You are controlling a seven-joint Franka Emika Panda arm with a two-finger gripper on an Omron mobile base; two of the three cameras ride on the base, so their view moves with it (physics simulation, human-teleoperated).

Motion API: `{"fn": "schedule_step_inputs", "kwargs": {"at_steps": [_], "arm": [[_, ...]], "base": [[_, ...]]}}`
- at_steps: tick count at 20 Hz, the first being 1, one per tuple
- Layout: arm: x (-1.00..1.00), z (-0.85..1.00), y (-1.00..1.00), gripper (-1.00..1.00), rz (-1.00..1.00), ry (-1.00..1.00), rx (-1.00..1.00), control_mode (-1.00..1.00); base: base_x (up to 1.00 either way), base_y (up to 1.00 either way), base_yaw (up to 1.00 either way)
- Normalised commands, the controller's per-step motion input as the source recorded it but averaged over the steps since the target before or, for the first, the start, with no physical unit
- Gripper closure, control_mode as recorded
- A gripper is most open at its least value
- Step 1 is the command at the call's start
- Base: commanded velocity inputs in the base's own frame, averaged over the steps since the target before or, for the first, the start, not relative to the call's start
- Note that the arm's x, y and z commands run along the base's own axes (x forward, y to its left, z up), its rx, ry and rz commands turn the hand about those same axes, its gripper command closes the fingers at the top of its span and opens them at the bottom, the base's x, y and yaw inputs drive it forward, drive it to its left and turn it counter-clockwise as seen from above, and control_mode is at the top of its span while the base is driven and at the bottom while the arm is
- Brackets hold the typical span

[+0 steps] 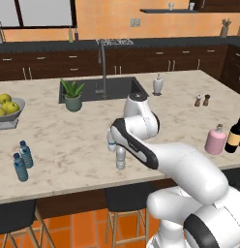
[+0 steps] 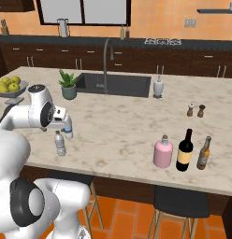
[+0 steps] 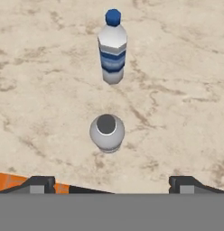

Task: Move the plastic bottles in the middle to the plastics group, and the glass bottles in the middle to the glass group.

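Observation:
Two small clear plastic bottles stand mid-counter near the front edge. The plain greyish one (image 3: 107,133) (image 1: 121,157) (image 2: 60,144) is seen from above, just ahead of my open gripper (image 3: 111,185), whose fingertips (image 3: 41,182) stand wide apart with nothing between them. The blue-labelled one (image 3: 113,47) (image 2: 68,130) stands beyond it, partly behind my arm in the left base view. Two blue-tinted bottles (image 1: 22,160) stand at the counter's left. The pink glass bottle (image 2: 163,151) (image 1: 215,140) stands beside the dark wine bottle (image 2: 184,151) (image 1: 235,134) at the right.
A slim brown bottle (image 2: 204,153) stands right of the wine bottle. Salt and pepper shakers (image 2: 196,110), a white soap dispenser (image 2: 158,87), the sink (image 2: 115,85), a potted plant (image 2: 68,86) and a fruit bowl (image 1: 7,110) lie farther back. Stools (image 2: 176,201) stand under the front edge.

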Motion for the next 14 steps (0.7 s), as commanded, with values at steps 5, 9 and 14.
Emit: {"fn": "schedule_step_inputs", "kwargs": {"at_steps": [5,9,14], "arm": [[0.08,-0.32,0.03,-1.0,0.0,0.0,0.0,-1.0],[0.02,-0.2,0.12,-1.0,0.03,0.0,0.0,-1.0],[0.1,-0.18,0.1,-1.0,0.06,0.0,0.0,-1.0]], "base": [[0.0,0.0,0.0],[0.0,0.0,0.0],[0.0,0.0,0.0]]}}
